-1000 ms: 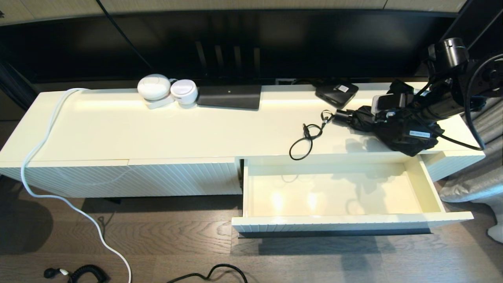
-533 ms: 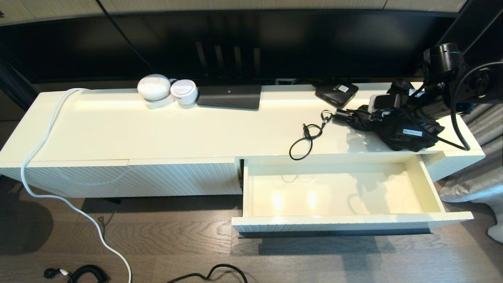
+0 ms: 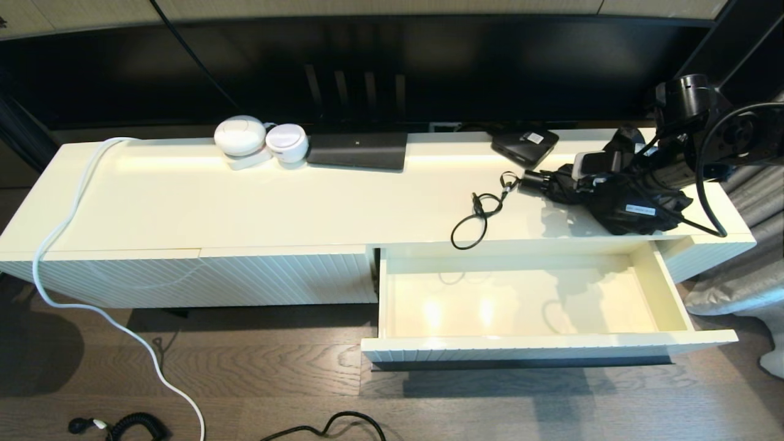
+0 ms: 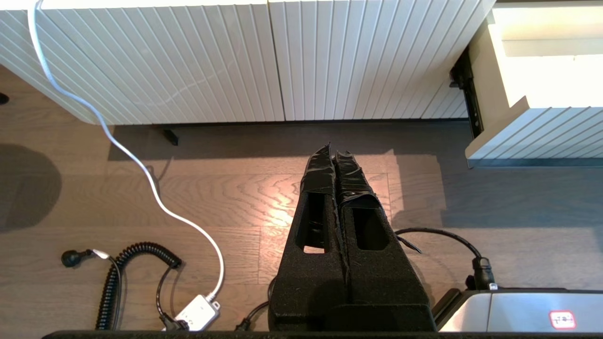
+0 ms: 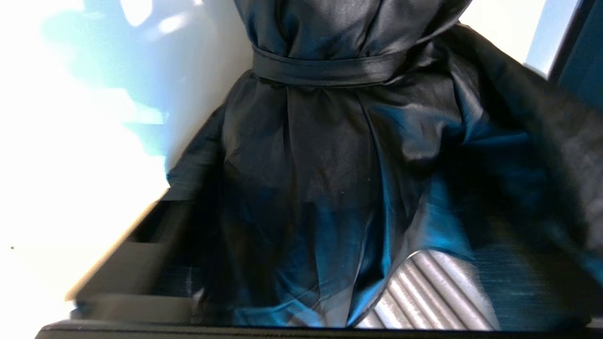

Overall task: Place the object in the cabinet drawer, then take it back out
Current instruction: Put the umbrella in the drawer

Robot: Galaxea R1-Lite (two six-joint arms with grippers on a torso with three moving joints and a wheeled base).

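Note:
The object is a folded black umbrella [image 3: 637, 211] lying on the cabinet top at the right, with its handle [image 3: 534, 181] pointing left and a looped strap [image 3: 476, 219] trailing from it. My right gripper [image 3: 612, 190] is down over the umbrella, open. The black fabric [image 5: 330, 165] fills the space between its fingers. Below the umbrella the cabinet drawer [image 3: 533, 354] is pulled out, and its glossy cream inside is bare. My left gripper [image 4: 332, 150] is shut with nothing in it and is parked above the wooden floor, in front of the ribbed cabinet front.
At the back of the cabinet top are two white round devices [image 3: 240, 136], a flat black box [image 3: 358, 150] and a small black box [image 3: 525, 144]. A white cable [image 3: 61, 233] hangs off the left end. Black cables lie on the floor [image 3: 331, 422].
My right arm has sunk a little and shifted left onto the umbrella, and its fingers have drawn in slightly. The umbrella lies in nearly the same spot. The drawer is unchanged.

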